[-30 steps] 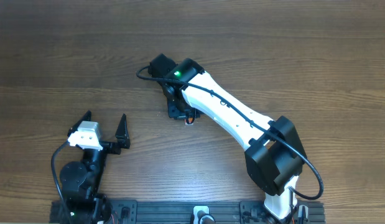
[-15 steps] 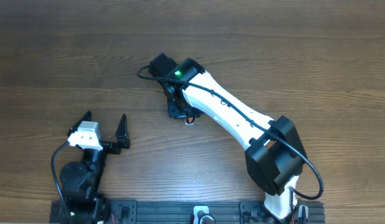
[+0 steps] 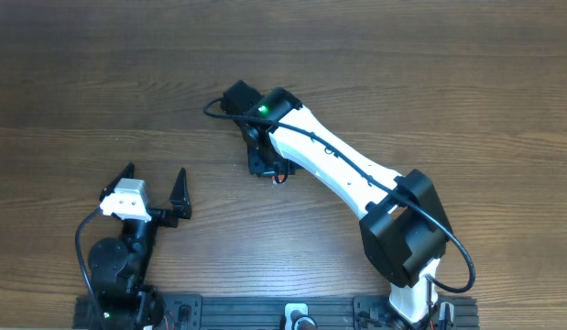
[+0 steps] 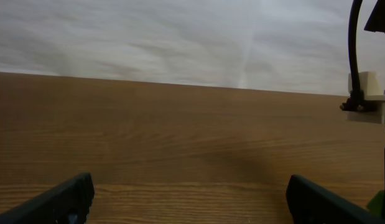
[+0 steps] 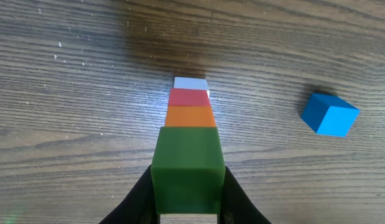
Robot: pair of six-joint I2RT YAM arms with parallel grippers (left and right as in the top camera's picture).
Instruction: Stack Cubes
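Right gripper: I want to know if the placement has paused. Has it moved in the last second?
No. In the top view the right gripper sits where it did against the grain of the table, shut on the green cube.

Wooden table [image 3: 448, 92], blue cube [image 5: 329, 114], cube stack [image 5: 190, 116]

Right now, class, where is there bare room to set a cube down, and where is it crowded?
Bare: the far strip of the table, and the wood between the left claw and the right claw. Crowded: at the right claw, which grips the green cube over the stack, with the blue cube beside it.
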